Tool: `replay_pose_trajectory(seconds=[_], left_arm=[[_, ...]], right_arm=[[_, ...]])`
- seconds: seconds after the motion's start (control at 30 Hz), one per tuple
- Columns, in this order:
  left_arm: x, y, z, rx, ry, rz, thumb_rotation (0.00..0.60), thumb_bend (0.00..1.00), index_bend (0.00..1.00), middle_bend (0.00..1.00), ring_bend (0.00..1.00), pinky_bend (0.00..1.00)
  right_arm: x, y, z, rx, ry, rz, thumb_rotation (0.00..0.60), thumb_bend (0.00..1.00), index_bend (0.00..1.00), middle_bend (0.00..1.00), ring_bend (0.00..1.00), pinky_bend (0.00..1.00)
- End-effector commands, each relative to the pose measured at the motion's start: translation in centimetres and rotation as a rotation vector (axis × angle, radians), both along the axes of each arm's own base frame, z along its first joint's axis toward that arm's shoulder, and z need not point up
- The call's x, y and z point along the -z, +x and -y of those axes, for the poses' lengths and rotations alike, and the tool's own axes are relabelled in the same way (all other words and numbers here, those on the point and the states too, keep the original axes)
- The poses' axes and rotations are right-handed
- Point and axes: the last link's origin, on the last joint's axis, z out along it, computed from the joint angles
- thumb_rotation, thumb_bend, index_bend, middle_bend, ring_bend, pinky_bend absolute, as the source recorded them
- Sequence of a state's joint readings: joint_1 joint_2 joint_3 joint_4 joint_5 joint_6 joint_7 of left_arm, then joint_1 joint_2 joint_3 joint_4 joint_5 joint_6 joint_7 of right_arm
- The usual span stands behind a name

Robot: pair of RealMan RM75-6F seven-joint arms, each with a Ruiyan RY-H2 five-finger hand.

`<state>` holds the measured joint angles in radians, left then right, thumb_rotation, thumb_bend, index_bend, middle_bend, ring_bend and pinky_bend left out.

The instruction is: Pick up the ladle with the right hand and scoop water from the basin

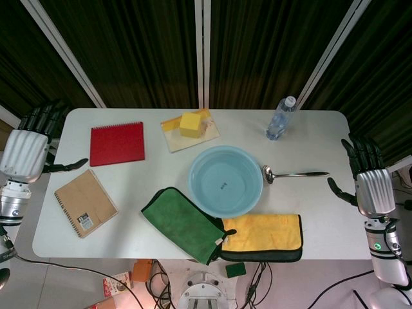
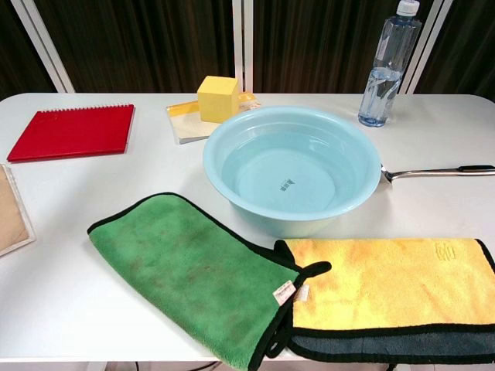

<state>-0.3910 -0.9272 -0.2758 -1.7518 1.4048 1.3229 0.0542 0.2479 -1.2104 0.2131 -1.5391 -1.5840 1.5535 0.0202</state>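
White table [image 1: 129, 212] before dark curtains [image 1: 148, 45]

Odds and ends on a white table [image 1: 322, 212]

A red notebook [image 1: 116, 143] lies far left, a brown notebook [image 1: 85, 203] nearer; a yellow block [image 1: 190, 125] sits on a pad [image 1: 207, 135]; a water bottle [image 1: 281, 118] stands far right; green cloth [image 1: 183, 223] and yellow cloth [image 1: 270, 233] lie near, touching.

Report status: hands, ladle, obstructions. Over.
Left hand and right hand open, off the table edges. Ladle untouched, bowl beside basin. Handle path clear.

Basin [image 2: 290, 166] hides the ladle [image 2: 437, 171] bowl in chest view
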Motion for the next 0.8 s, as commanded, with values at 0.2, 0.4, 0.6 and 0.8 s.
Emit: replay_pose_trajectory(seconds=[0.2, 0.4, 0.6, 0.8], left_arm=[[1.0, 0.0, 0.0, -0.014, -0.045, -0.026, 0.285, 0.02, 0.04, 0.0, 0.0, 0.15], [2.2, -0.2, 0.6, -0.034, -0.092, -0.067, 0.412, 0.02, 0.05, 0.0, 0.0, 0.15], [3.0, -1.2, 2.0, -0.075, -0.098, -0.091, 0.472, 0.02, 0.05, 0.0, 0.0, 0.15], [4.5, -3.3, 3.9, -0.118, -0.108, -0.093, 0.47, 0.02, 0.05, 0.0, 0.0, 0.15]], right_arm=[[0.0, -0.2, 0.2, 0.005, -0.004, -0.006, 0.6, 0.27, 0.0, 0.0, 0.0, 0.0], [-0.2, -0.9, 0.1, 0.027, -0.014, -0.011, 0.6, 0.27, 0.0, 0.0, 0.0, 0.0], [-0.2, -2.0, 0.3, 0.092, 0.001, -0.047, 0.6, 0.28, 0.0, 0.0, 0.0, 0.0], [0.0, -4.8, 1.3, 0.254, 0.07, -0.186, 0.6, 0.29, 0.0, 0.0, 0.0, 0.0]])
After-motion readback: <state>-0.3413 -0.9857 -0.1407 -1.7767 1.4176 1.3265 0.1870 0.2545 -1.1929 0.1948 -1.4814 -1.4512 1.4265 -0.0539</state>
